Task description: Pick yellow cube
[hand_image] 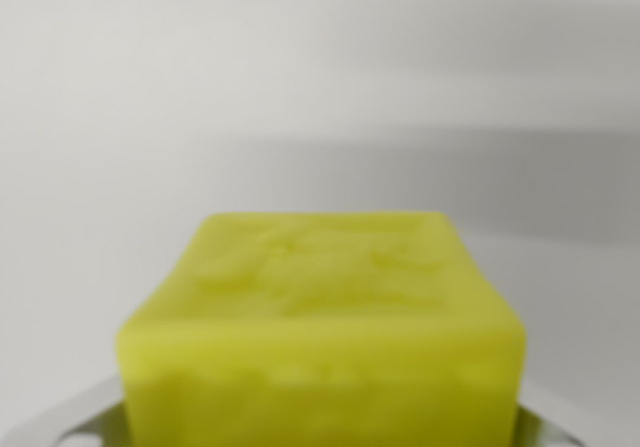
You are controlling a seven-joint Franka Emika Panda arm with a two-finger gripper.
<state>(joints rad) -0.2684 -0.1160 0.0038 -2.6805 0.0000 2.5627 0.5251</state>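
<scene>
The yellow cube point(320, 317) fills the lower middle of the wrist view, very close to the camera and blurred. Its top face is uneven and dented. My gripper point(320, 429) shows only as grey metal fingers point(70, 422) at the bottom edge, one at the cube's left flank and one at its right flank. Both fingers lie against the cube's sides with no gap showing, so the gripper is shut on it. The cube's lower part is cut off by the frame.
Behind the cube lies a plain white surface point(200, 87) with soft grey shadow bands point(480, 182) across the wrist view's right. No other object shows.
</scene>
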